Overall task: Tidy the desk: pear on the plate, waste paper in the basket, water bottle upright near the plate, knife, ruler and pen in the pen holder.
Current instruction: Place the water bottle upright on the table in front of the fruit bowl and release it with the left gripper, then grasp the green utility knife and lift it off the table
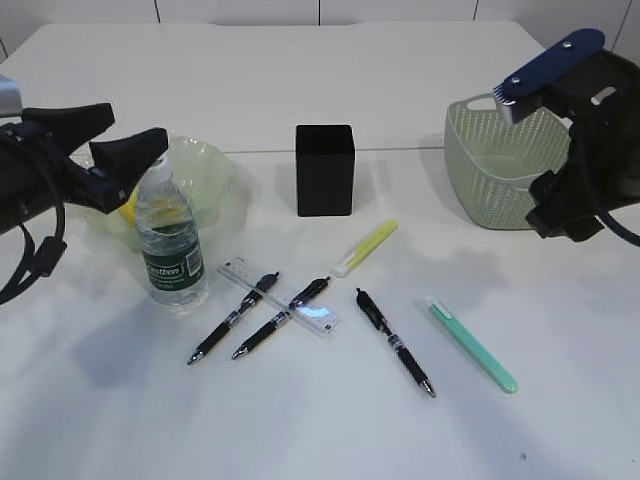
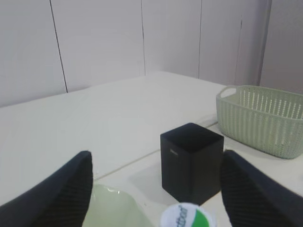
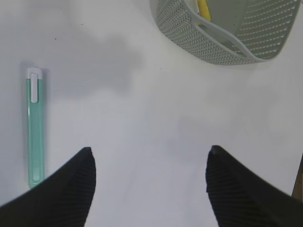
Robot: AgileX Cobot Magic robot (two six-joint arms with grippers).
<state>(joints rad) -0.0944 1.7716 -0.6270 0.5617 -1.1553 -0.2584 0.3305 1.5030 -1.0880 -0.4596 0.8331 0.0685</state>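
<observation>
Left gripper (image 2: 156, 189) jaws spread wide, nothing between the fingers (image 1: 135, 150); it hangs just above the water bottle (image 1: 172, 250), whose white-and-green cap (image 2: 187, 216) shows right below the gap in the left wrist view. Bottle is upright, touching or just in front of the plate (image 1: 210, 165). Something yellow sits in the plate behind the bottle, partly hidden; likely the pear (image 1: 128, 208), can't confirm shape. Right gripper (image 3: 149, 184) also spread, empty, over bare table (image 1: 320, 430) just in front of the basket (image 1: 495, 175). The wrist view shows a yellow item inside the basket (image 3: 203, 10); can't tell what. Pen holder (image 1: 324, 170) stands upright, right of the plate, well left of the basket, nothing visibly sticking out of it. All loose items lie in front of the pen holder: clear ruler (image 1: 280, 298) flat, with two black pens (image 1: 232, 318) (image 1: 282, 317) crossing it; third black pen (image 1: 394, 342) lies alone to the right of the ruler; yellow marker-like stick (image 1: 365, 247) between the pen holder and that third pen; teal knife (image 1: 470, 343) furthest right, nearest the right gripper, also seen at left edge of the right wrist view (image 3: 34, 127), lying flat.
</observation>
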